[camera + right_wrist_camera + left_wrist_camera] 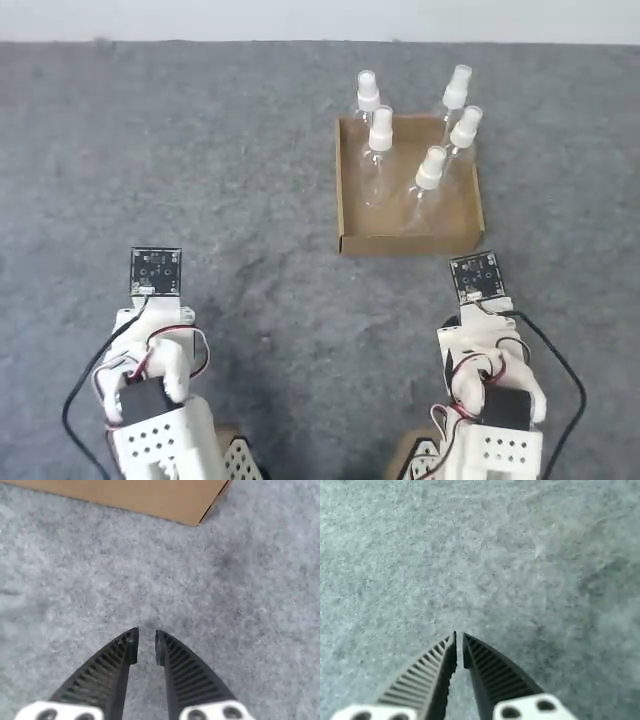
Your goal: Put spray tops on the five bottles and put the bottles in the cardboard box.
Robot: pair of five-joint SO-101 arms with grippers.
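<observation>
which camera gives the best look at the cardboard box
The high view: the whole cardboard box shows from above, spray-topped bottles standing in it. The right wrist view catches one brown corner of it; the left wrist view faces grey carpet.

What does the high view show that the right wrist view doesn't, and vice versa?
High view: five bottles with spray tops, upright in the cardboard box, plus left arm and right arm short of it. Right wrist view: the right pincer, tips slightly apart, empty, above the mat. Both: the box's wall and the grey mat.
</observation>
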